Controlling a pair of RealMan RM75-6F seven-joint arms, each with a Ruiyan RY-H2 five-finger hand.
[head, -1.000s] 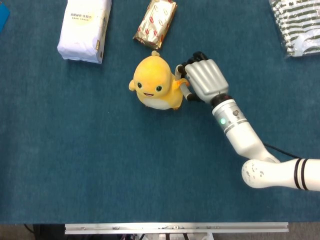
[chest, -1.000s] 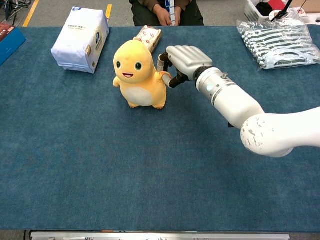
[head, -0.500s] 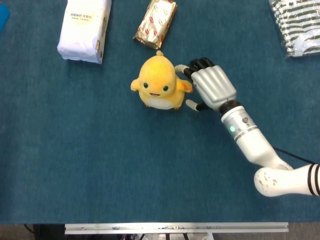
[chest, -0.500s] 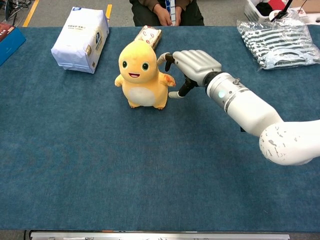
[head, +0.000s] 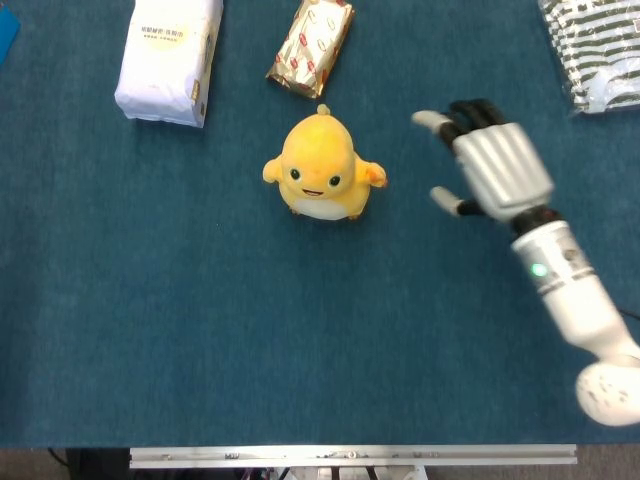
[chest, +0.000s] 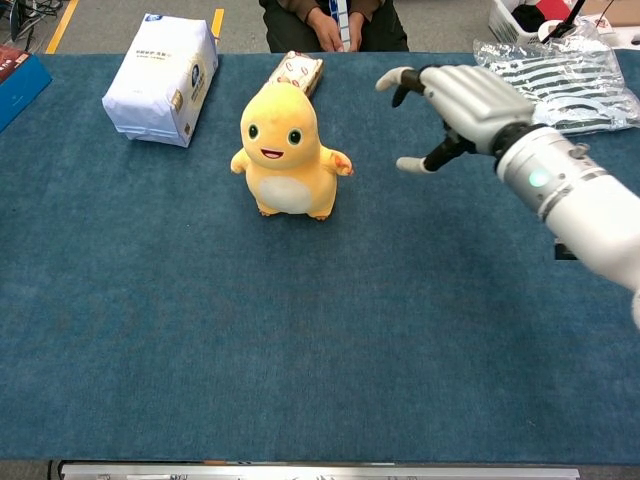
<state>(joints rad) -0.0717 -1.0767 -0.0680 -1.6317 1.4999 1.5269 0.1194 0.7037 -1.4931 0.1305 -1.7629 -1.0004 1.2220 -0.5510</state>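
Note:
A yellow plush toy (head: 320, 172) (chest: 285, 150) with a white belly stands upright on the blue tablecloth, facing the robot. My right hand (head: 490, 165) (chest: 462, 100) hovers to the right of it, clear of the toy, fingers spread and holding nothing. A gap of cloth lies between its fingertips (head: 432, 120) and the toy's arm. My left hand shows in neither view.
A white tissue pack (head: 168, 58) (chest: 160, 78) lies at the back left. A gold snack packet (head: 312, 42) (chest: 297, 70) lies just behind the toy. A striped bag (head: 592, 50) (chest: 560, 82) sits at the back right. A person sits beyond the table's far edge (chest: 332, 22).
My right hand let go of the toy's arm, opened and drew back to the right. The toy settled upright, turned slightly to face the front.

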